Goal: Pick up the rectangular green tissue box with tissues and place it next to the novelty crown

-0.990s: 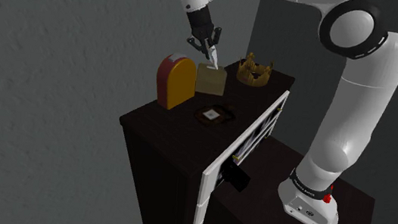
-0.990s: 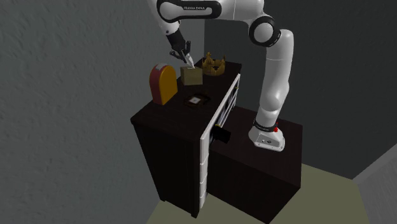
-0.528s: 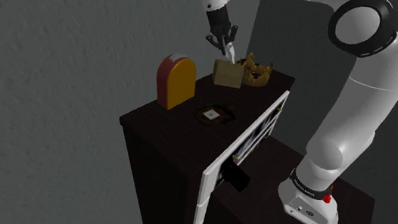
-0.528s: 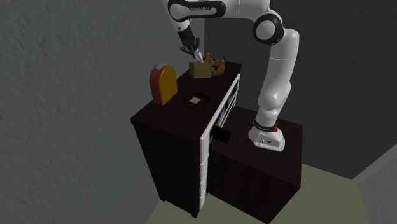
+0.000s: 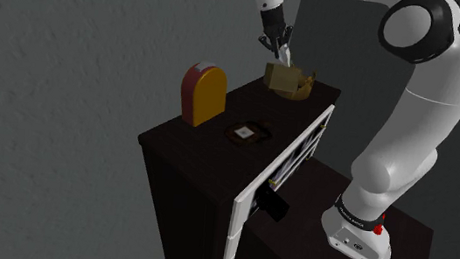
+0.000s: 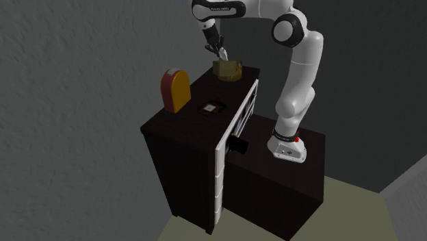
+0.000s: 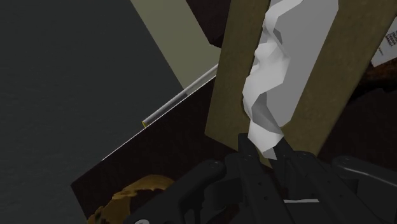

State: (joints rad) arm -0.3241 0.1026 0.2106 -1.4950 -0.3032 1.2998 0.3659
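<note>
Carry step, close to its end. Claw [image 5: 284,61] is pinched tight on the white tissue [image 7: 270,83] that sticks out of the tan-brown tissue box [image 5: 280,77]. The box hangs tilted at the far end of the table [image 5: 201,140], right by the gold crown [image 5: 305,86], on the shoulder view's left of it. Cannot tell whether the box touches the tabletop. Arm arches high, wrist pointing steeply down. Next, as I judge it: lower until the box sits flat, then let go. A tissue-only hold may slip.
</note>
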